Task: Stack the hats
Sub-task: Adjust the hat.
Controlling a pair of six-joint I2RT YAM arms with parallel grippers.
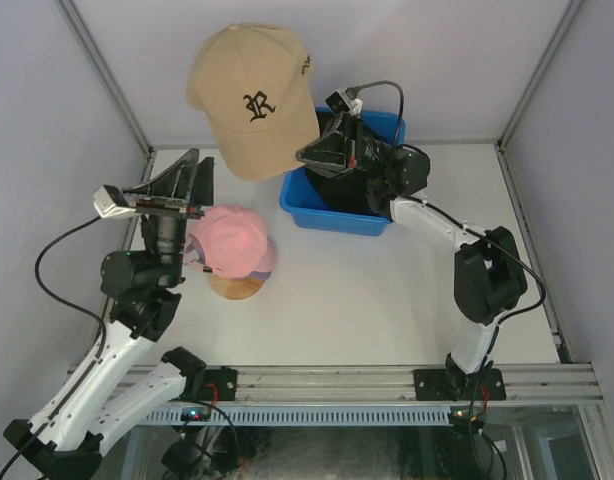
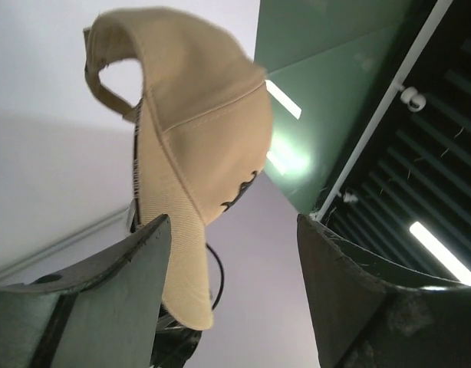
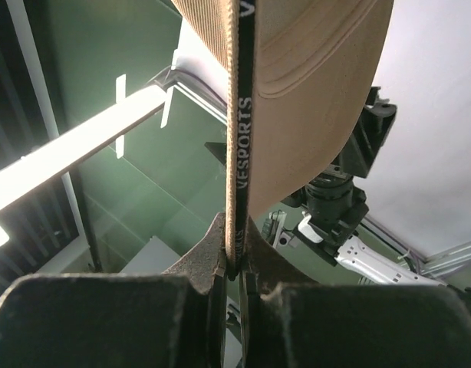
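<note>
A tan cap [image 1: 252,98] with a black letter R hangs high in the air, brim down. My right gripper [image 1: 309,155] is shut on its edge; in the right wrist view the jaws [image 3: 237,264] pinch the cap's black inner band and tan fabric [image 3: 312,100]. A pink cap [image 1: 234,240] sits stacked on other hats at the left. A lavender rim shows under it. My left gripper [image 1: 192,172] is open and empty, raised beside the pink cap and pointing up at the tan cap [image 2: 193,146]. A dark hat [image 1: 337,192] lies in the blue bin.
The blue bin [image 1: 332,215] stands at the back centre, under my right wrist. White walls and metal frame posts enclose the table on three sides. A rail runs along the near edge by the arm bases.
</note>
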